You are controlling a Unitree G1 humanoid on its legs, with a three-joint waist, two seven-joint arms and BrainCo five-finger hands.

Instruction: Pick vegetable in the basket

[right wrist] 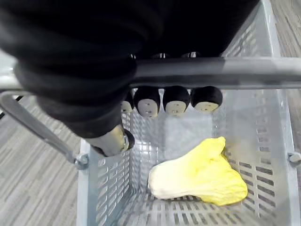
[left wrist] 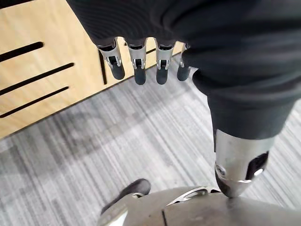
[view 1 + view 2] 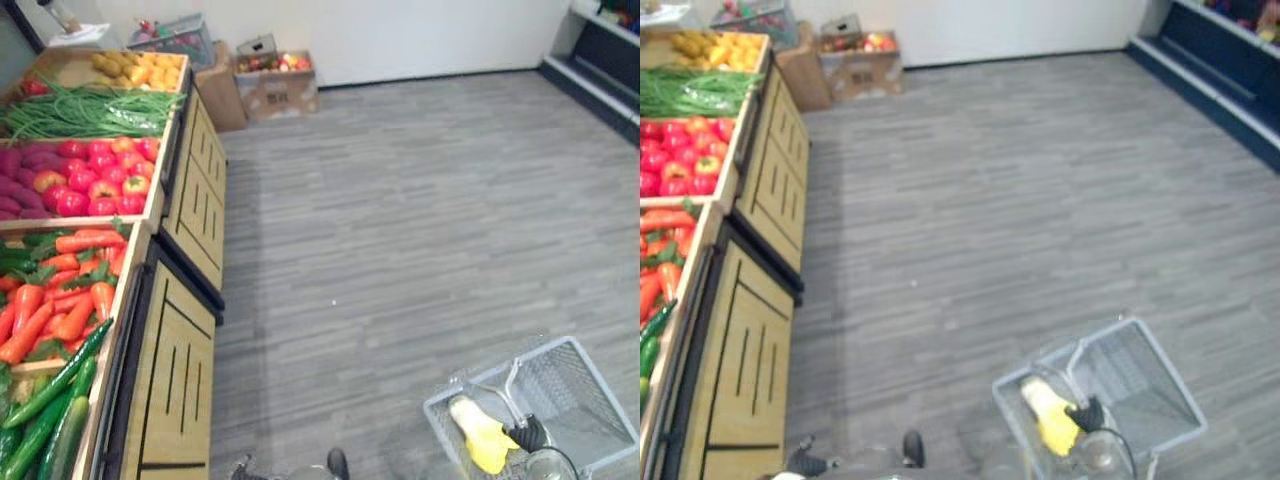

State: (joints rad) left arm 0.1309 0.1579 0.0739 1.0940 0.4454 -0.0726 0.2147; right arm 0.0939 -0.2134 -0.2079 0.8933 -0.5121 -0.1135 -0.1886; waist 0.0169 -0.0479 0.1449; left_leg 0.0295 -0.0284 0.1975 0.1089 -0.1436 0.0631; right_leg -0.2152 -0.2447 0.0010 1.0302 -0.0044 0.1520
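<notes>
Basket (image 3: 585, 390) — pale grey mesh. Vegetable (image 1: 197, 176) in it: yellow, fading to cream-white at one end. Floor (image 3: 420, 200): grey, finely streaked planks. Bench (image 3: 175, 380): pale wood with black slots. On it — orange carrots (image 3: 60, 290), dark green cucumbers (image 3: 45, 415), red round produce (image 3: 100, 185), green beans (image 3: 90, 110).

Nothing written can be read here: no word, number or sign. The cardboard box (image 3: 278, 90) has some dark print on its front side, but the print is too small to make out.
</notes>
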